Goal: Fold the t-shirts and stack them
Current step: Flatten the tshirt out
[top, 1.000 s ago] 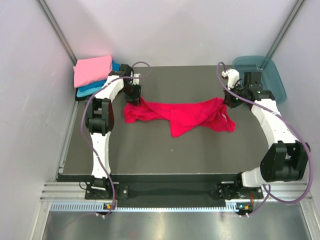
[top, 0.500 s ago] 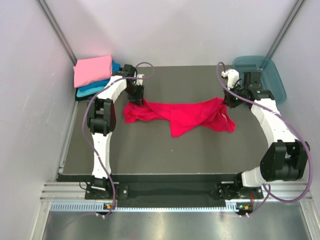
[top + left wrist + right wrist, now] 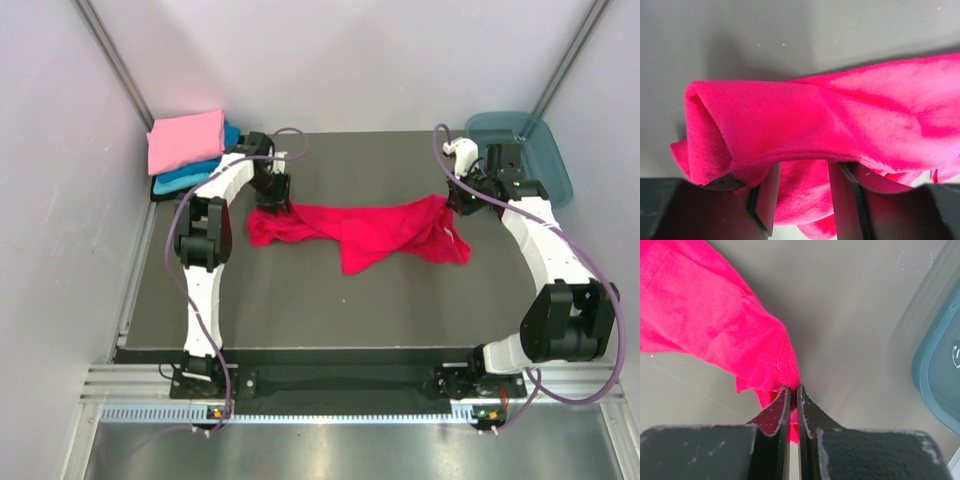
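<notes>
Dark grey worktop (image 3: 300,300) sits inside pale walls, with the red t-shirt (image 3: 365,228) rumpled across its middle and a folded stack waiting at the far left corner: the pink t-shirt (image 3: 186,140) on top of the turquoise t-shirt (image 3: 185,176). A teal tub (image 3: 530,140) stands at the far right corner.

The step in hand looks like spreading the red shirt flat before any fold. To do it well, both hands should grip true edges or corners of the cloth, lift only slightly, and draw apart evenly so the twisted middle opens out; a one-sided pull would merely drag the bundle along the worktop.

The right hand (image 3: 792,405) is clenched tight on the shirt's right edge, a thin strip of red cloth pinched between its closed fingers (a small bite, so it could slip under a hard tug).

The left hand (image 3: 802,197) is at the shirt's left end with its fingers (image 3: 767,197) roughly half parted. Red cloth lies between and over them, touching them, but whether they actually pinch it or stand loose around it I cannot tell.
</notes>
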Tool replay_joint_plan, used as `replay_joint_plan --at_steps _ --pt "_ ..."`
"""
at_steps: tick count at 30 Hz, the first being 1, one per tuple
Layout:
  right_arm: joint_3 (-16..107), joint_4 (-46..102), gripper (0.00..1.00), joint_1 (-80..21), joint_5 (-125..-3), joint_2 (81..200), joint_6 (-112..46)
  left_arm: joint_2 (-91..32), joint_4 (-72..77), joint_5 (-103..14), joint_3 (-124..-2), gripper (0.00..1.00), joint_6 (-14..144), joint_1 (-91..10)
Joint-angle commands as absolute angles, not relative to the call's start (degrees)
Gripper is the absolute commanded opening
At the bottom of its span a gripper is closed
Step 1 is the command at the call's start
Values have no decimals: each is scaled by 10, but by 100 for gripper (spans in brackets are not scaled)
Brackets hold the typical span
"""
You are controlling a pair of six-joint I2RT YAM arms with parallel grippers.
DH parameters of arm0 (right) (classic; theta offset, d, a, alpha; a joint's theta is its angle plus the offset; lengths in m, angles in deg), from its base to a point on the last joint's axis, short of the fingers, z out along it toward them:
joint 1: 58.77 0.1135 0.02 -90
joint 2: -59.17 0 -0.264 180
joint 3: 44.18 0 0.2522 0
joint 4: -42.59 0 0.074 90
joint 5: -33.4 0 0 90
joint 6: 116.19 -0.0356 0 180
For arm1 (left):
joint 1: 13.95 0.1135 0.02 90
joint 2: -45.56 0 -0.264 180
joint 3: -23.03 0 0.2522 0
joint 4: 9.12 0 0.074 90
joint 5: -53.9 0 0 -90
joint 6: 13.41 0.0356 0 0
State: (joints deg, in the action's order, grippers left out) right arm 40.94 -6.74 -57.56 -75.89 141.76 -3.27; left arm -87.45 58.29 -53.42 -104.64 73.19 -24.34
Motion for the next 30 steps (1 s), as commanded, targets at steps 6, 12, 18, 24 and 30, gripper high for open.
replay_joint_plan --at_steps 6,12,18,24,30 --pt "416 -50 0 -582 -761 1405 -28 -876 558 -536 -1081 46 709 -248" --pt "411 -49 0 -582 -761 1405 -28 -888 556 -532 -1090 43 707 -252" --pt "417 -47 0 -582 -761 1411 -28 -900 555 -520 -1096 41 706 -254" --pt "414 -46 0 -582 -760 1410 -28 -909 558 -515 -1110 31 710 -255" --pt "406 -45 0 -582 -759 1406 -26 -894 561 -512 -1114 12 718 -254"
